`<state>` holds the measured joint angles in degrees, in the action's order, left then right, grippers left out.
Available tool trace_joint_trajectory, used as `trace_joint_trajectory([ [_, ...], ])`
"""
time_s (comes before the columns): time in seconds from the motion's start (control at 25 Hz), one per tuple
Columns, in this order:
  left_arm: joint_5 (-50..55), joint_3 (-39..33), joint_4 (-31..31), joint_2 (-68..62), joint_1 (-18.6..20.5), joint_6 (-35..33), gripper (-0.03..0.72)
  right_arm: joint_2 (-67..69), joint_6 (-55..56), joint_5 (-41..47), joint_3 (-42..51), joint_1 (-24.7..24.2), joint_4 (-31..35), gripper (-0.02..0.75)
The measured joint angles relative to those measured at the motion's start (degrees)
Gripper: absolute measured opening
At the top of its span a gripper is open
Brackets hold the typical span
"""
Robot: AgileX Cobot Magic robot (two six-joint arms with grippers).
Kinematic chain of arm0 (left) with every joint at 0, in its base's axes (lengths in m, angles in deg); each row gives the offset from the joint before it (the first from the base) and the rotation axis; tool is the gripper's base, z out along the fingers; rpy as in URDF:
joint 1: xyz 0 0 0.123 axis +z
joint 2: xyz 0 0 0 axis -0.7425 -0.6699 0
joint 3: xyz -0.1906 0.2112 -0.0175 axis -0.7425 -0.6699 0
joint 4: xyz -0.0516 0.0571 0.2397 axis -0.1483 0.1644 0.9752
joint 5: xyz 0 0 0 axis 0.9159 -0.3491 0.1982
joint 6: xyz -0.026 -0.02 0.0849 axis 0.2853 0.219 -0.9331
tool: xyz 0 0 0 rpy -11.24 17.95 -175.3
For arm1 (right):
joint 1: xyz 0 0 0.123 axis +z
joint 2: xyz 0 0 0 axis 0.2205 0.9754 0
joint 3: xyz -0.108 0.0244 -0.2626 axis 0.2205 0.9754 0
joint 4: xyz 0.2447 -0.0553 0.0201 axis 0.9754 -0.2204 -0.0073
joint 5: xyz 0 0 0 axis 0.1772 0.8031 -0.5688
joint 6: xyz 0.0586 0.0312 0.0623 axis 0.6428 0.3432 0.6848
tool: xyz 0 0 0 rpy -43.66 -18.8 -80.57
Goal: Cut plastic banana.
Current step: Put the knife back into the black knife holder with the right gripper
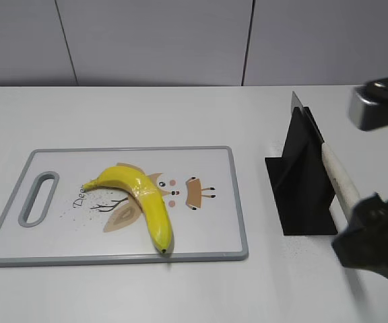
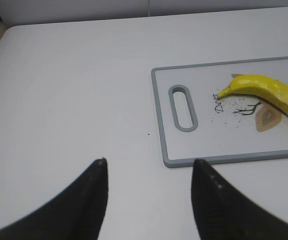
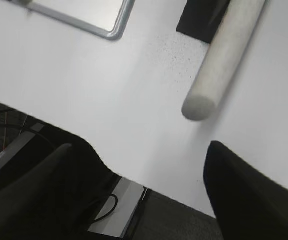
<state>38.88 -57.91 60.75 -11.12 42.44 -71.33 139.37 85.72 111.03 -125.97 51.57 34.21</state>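
Observation:
A yellow plastic banana (image 1: 140, 200) lies on the white cutting board (image 1: 207, 222) with a grey rim; it also shows in the left wrist view (image 2: 274, 95). A knife with a cream handle (image 1: 339, 178) rests in a black stand (image 1: 302, 182); the handle's end shows in the right wrist view (image 3: 224, 55). My right gripper (image 3: 144, 150) is open and empty, just short of the handle's end, near the table's front edge. My left gripper (image 2: 149, 162) is open and empty over bare table, left of the board's handle slot (image 2: 182, 107). It is out of the exterior view.
The board's corner (image 3: 116, 30) shows at the top of the right wrist view. Below the table's front edge I see the floor and a cable (image 3: 104, 210). A grey wall stands behind the table.

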Motion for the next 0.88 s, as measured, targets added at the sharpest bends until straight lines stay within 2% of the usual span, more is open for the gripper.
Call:
trace_joint_trajectory([
  [0.16,0.0,0.0,0.0,0.0,0.0,0.0,0.516,-14.4,-2.3,0.1,7.1,1.4,-1.3,0.594],
  [0.48,0.0,0.0,-0.1,0.0,0.0,0.0,0.516,-41.6,-12.3,0.8,14.6,1.5,-3.7,0.593],
  [0.88,0.0,0.0,-0.2,0.0,0.0,0.0,0.516,-56.8,-13.5,5.5,16.6,1.6,-2.7,0.593],
])
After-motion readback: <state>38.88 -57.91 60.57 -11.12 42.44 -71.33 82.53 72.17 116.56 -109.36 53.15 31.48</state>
